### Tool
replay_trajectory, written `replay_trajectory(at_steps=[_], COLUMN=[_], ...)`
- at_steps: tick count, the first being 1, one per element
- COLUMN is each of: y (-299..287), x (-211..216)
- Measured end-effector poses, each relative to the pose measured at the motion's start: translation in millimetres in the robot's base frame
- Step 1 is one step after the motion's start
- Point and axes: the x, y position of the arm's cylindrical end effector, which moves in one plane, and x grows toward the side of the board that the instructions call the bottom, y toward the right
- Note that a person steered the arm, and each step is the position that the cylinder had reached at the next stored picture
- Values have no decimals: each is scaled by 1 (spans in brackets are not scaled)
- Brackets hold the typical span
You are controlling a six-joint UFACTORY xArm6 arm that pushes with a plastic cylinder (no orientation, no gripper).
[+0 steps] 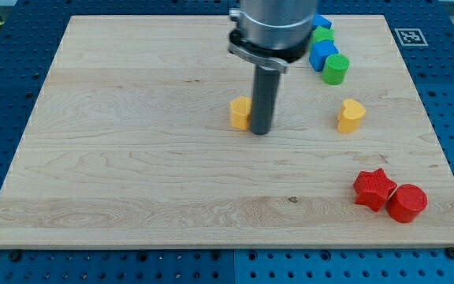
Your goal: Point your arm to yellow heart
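Note:
The yellow heart [351, 115] lies on the wooden board at the view's right of centre. My tip [260, 131] rests on the board well to the heart's left, about a hundred pixels away. A second yellow block [240, 113], shape unclear, sits right against the rod's left side and is partly hidden by it.
A green cylinder [336, 69], a blue block [322, 54], a green block [320, 35] and another blue block [322, 21] cluster at the view's top right beside the arm body. A red star [373, 188] and a red cylinder [407, 202] sit at the bottom right. The board [132, 158] lies on a blue perforated table.

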Motion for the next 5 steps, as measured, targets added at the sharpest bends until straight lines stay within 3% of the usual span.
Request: replay_trajectory(at_steps=[1,5], y=[-7,187], x=[-1,37])
